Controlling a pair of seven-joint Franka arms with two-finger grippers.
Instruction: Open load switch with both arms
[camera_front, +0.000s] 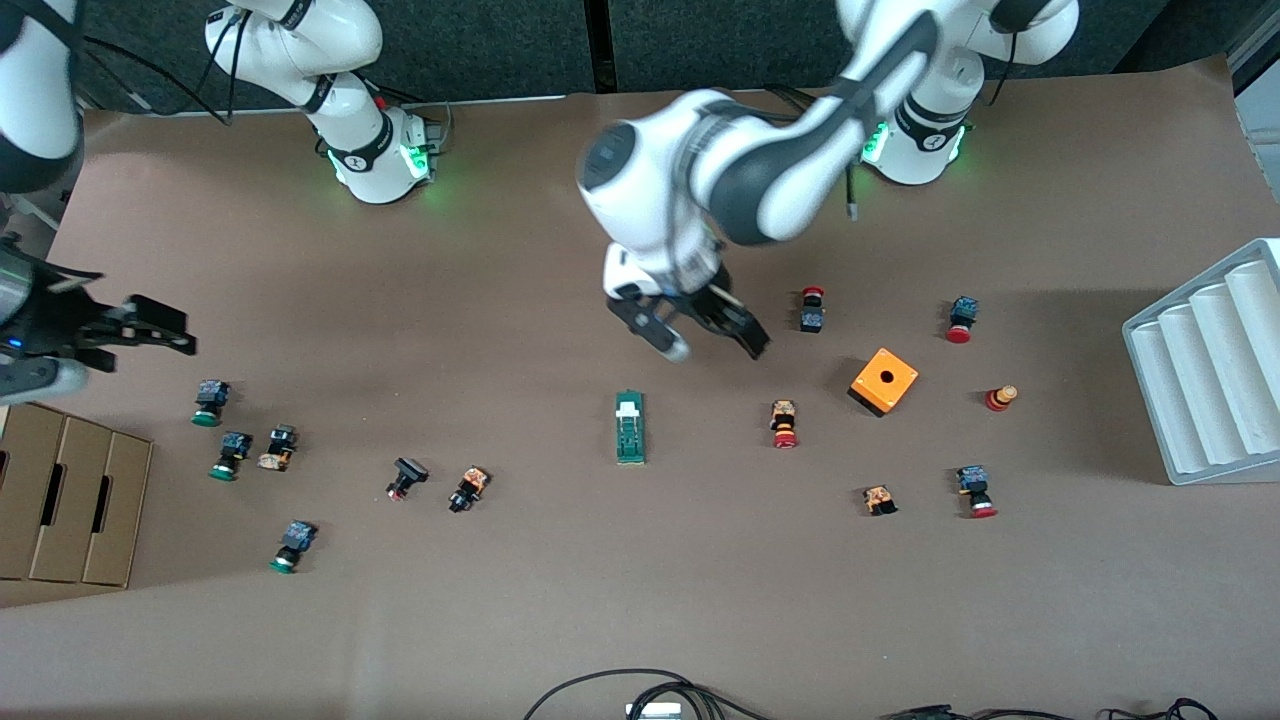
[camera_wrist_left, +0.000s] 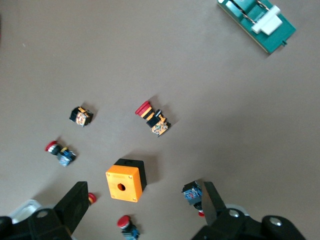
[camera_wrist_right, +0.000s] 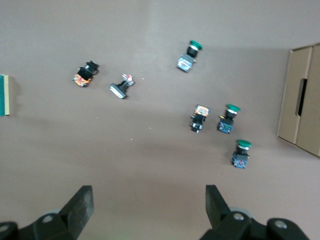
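From the front we see the slim dark-green load switch with its white plastic piece (camera_front: 630, 427) mid-bench, long axis pointing toward the camera. The left gripper (camera_front: 700, 335), jaws spread and empty, hangs over bare brown bench (camera_front: 640, 600) beside it. The right gripper (camera_front: 140, 335) waits well apart.

In the left wrist view the switch (camera_wrist_left: 257, 22) lies clear of the jaws.

In the right wrist view the jaws gape, empty.

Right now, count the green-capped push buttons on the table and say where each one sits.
3, all at the right arm's end near the cardboard box: one farthest from the front camera, one beside an orange-bodied button, one nearest the camera. None seems hidden.
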